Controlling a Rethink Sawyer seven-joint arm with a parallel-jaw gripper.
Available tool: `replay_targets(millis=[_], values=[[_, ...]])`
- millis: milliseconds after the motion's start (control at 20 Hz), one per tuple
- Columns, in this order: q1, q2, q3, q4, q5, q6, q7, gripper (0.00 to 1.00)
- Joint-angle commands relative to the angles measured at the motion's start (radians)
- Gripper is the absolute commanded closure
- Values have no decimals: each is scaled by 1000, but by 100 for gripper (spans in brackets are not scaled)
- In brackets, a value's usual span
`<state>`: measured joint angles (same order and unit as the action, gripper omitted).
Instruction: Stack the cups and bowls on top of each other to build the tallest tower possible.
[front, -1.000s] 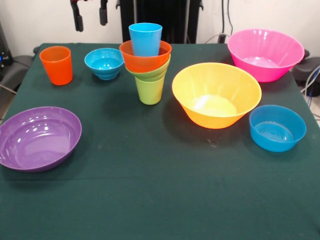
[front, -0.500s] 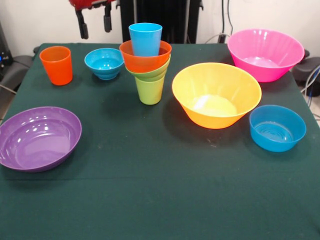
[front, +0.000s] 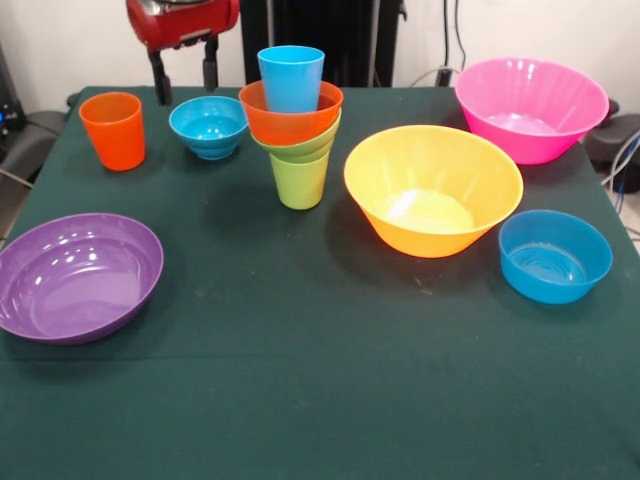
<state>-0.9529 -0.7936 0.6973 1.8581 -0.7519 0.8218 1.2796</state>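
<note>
Up at the far edge of the desk, the gripper hangs with its two black fingers spread apart, holding nothing, above the gap between the orange cup and the small blue bowl. Right beside that bowl stands the tower: lime green cup at the bottom, a green bowl, an orange bowl, and the light blue cup upright inside it. Apart from it sit a yellow-orange bowl, pink bowl, medium blue bowl and purple bowl, all empty. No writing can be read
</note>
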Motion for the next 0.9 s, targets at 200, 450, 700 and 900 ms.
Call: replay_targets(millis=[200, 450, 700, 900], values=[[60, 94, -58, -117, -133, 50, -123, 0], [71, 108, -73, -136, -152, 75, -135, 0], [85, 127, -73, -156, -147, 99, -153, 0], [96, 151, -79, -175, -127, 131, -159, 0]])
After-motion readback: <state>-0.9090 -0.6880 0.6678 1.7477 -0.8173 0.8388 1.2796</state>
